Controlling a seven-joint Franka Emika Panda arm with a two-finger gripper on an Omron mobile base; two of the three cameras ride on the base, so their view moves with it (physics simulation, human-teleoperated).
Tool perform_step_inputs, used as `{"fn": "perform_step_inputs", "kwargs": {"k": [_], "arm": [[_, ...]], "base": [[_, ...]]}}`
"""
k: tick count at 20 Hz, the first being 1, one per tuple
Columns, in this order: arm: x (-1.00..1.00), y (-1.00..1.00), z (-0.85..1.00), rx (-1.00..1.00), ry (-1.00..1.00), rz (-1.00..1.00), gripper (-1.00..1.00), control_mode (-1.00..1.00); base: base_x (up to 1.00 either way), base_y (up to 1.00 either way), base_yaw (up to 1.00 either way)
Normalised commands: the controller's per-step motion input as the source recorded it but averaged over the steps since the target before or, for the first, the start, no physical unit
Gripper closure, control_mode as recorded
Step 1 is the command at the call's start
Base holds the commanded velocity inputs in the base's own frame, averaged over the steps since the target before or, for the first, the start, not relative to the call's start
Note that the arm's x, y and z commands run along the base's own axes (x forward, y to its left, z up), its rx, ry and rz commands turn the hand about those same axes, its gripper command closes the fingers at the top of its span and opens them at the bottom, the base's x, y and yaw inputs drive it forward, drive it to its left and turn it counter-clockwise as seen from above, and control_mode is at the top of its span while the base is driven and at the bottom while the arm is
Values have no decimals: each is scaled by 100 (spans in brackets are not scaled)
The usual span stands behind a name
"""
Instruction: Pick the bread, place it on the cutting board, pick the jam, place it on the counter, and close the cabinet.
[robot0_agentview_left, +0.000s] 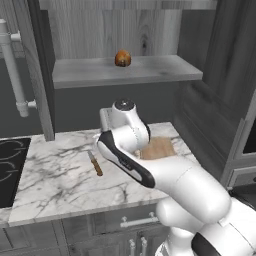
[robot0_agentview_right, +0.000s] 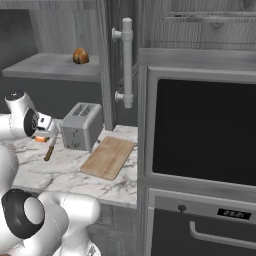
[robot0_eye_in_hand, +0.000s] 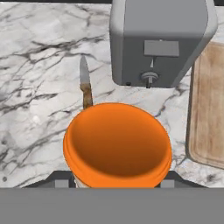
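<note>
Jam (robot0_eye_in_hand: 117, 144) pinched tight in gripper (robot0_agentview_right: 41, 134), held over counter (robot0_agentview_left: 60, 180) near toaster (robot0_agentview_right: 80, 126). Next: lower, let go. Bread (robot0_agentview_left: 123, 58) left on far shelf (robot0_agentview_left: 150, 70).

1. Illumination is even and diffuse in all three views; no single light source or direction can be identified.
2. The white marble desk (robot0_agentview_left: 65, 175) renders bright, with a small specular hot spot left of the jam in the hand view.
3. The cabinet (robot0_agentview_left: 115, 30) interior and the wall below the shelf (robot0_agentview_left: 125, 72) appear dim and grey.
4. Shadows are faint: no dark patch lies under the toaster (robot0_eye_in_hand: 159, 43) in the hand view.
5. The jam (robot0_eye_in_hand: 117, 144) shows smooth shading, darker toward its lower centre.
6. The oven (robot0_agentview_right: 205, 130) front is uniformly black, without reflections.
7. Textures are soft and slightly blurred throughout; edges show coarse rendering. No lens distortion is apparent at the frame borders.
</note>
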Motion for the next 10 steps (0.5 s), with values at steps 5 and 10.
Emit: {"fn": "perform_step_inputs", "kwargs": {"k": [5,10], "arm": [[5,34,-53,0,13,1,100,-100],[5,32,-43,0,14,1,100,-100]], "base": [[0,0,0],[0,0,0]]}}
